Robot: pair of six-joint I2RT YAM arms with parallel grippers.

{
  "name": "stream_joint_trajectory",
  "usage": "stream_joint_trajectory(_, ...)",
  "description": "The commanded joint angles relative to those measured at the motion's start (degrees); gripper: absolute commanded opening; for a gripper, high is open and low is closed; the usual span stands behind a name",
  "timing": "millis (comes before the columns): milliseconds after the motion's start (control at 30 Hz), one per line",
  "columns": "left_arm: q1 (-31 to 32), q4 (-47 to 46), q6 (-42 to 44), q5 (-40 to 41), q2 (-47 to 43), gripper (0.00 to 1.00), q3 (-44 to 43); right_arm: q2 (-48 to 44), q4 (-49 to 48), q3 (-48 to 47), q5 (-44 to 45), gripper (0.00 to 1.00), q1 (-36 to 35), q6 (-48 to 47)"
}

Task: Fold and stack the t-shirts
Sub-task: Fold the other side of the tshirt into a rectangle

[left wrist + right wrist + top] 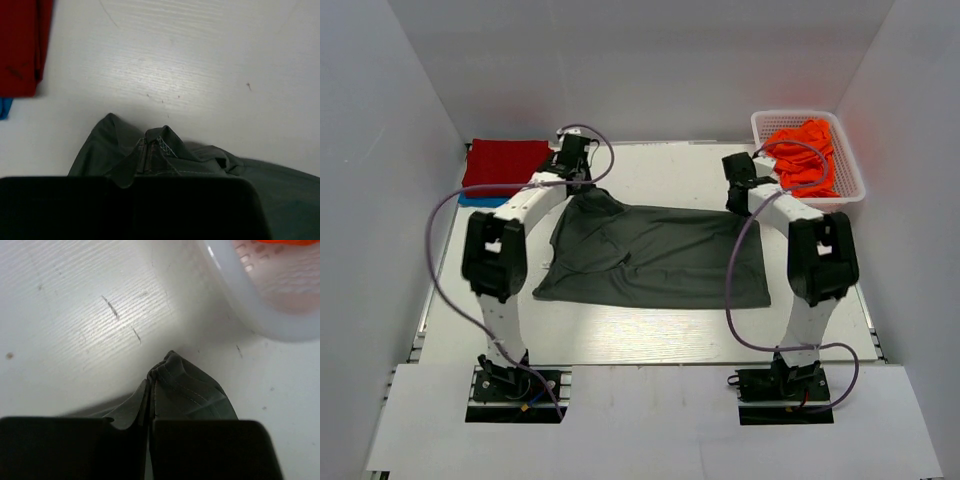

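The left tool [145, 175] is clenched on a bunched far-left corner of the charcoal-grey t-shirt [660, 255], and the right tool [150, 415] pinches the far-right corner the same way. The rest of the shirt lies spread across the middle of the surface [650, 335], rumpled along its left side.

Both grips look shallow, with only a small peak of cloth showing past the fingers. A quick lift or uneven pull could probably let a corner slip, dropping the shirt into a skewed heap. If the two tools travel at different rates, the fold would likely land crooked and the left-side wrinkles would be pressed in. The right tool sits near the basket [851, 158], so a wide swing might knock it or drag it.

That white lattice basket, at the far right, holds the orange t-shirts [805, 155], loosely piled. At the far left a folded red t-shirt [505, 163] rests on a blue t-shirt [472, 200].
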State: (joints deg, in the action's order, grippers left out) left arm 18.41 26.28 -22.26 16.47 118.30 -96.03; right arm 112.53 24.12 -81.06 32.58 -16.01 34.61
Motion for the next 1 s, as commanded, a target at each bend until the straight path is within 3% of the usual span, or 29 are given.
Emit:
stream_joint_trajectory(0, 0.48, -3.60, -3.04, -2.06, -14.30, 0.00, 9.51, -9.07, -7.85, 7.01, -2.42, 0.00, -0.69, -5.25)
stream_joint_trajectory(100, 0.48, -7.55, -4.98, -5.82, -25.00, 0.00, 23.55, -14.43, -10.58, 12.57, -4.10, 0.00, -1.39, -7.80)
stream_joint_trajectory(367, 0.48, -10.02, -13.24, -11.54, -44.18, 0.00, 43.45, -24.90, -13.84, 23.92, -6.30, 0.00, -3.06, -9.56)
stream_joint_trajectory(667, 1.01, -11.35, -20.10, -14.19, -53.87, 0.00, 64.28, -31.49, -13.22, 31.57, -5.33, 0.00, -3.06, -7.19)
stream_joint_trajectory(767, 1.01, -8.28, -21.86, -12.43, -54.58, 0.01, 65.96, -32.02, -10.86, 33.23, -4.98, 0.07, -2.89, -5.35)
stream_joint_trajectory(833, 1.01, -4.59, -23.17, -11.46, -54.58, 0.52, 65.97, -32.55, -9.28, 34.64, -4.72, 0.19, -3.06, -4.03)
stream_joint_trajectory(867, 1.01, -3.44, -23.18, -10.85, -53.88, 0.77, 65.36, -32.64, -7.44, 35.52, -3.67, 0.47, -2.89, -2.89)
stream_joint_trajectory(900, 1.01, -0.56, -23.70, -10.84, -53.88, 1.00, 64.75, -33.25, -6.46, 36.40, -2.79, 0.53, -2.97, -2.01)
stream_joint_trajectory(933, 1.01, 1.03, -23.71, -10.24, -53.88, 1.00, 63.00, -33.78, -2.02, 36.49, -0.43, 0.56, -2.80, 0.09)
stream_joint_trajectory(967, 1.01, 2.70, -23.71, -10.23, -53.88, 1.00, 61.94, -34.04, 0.90, 36.06, 4.72, 0.72, -2.89, 2.19)
